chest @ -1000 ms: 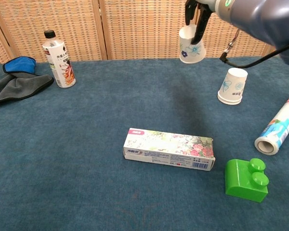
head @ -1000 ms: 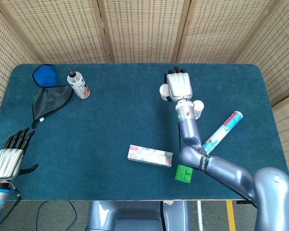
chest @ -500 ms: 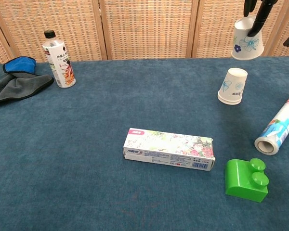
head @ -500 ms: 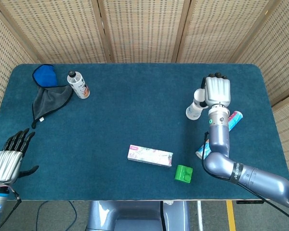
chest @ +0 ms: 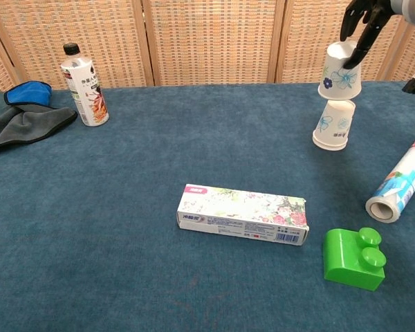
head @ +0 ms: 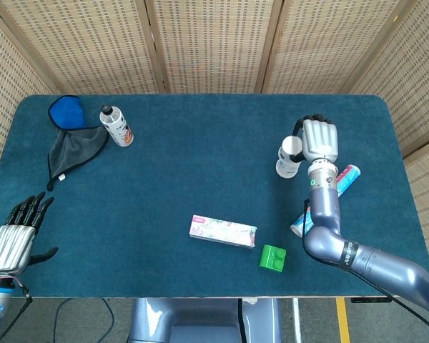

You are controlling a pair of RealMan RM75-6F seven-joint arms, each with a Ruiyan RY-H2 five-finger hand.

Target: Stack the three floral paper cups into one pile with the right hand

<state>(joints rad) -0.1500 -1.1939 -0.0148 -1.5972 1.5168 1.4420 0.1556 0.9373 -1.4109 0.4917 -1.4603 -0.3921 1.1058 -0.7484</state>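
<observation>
The counter (chest: pixel 124 207) is covered in a matt, napped teal cloth, and behind it stand screens (chest: pixel 207 41) of woven cane in pale wooden frames. The two floral cups (chest: pixel 340 69) look like thin matt white paper, the box (chest: pixel 243 214) is printed card with a slight sheen, the green block (chest: pixel 354 259) is smooth glossy plastic, and the rolled tube (chest: pixel 401 180) has a shiny printed wrap. The right robot hand (head: pixel 319 139) has a satin silver shell with black fingers (chest: pixel 356 10), the bottle (chest: pixel 83 86) is white plastic with a glossy label, and the grey cloth (chest: pixel 24 124) lies soft and matt.
</observation>
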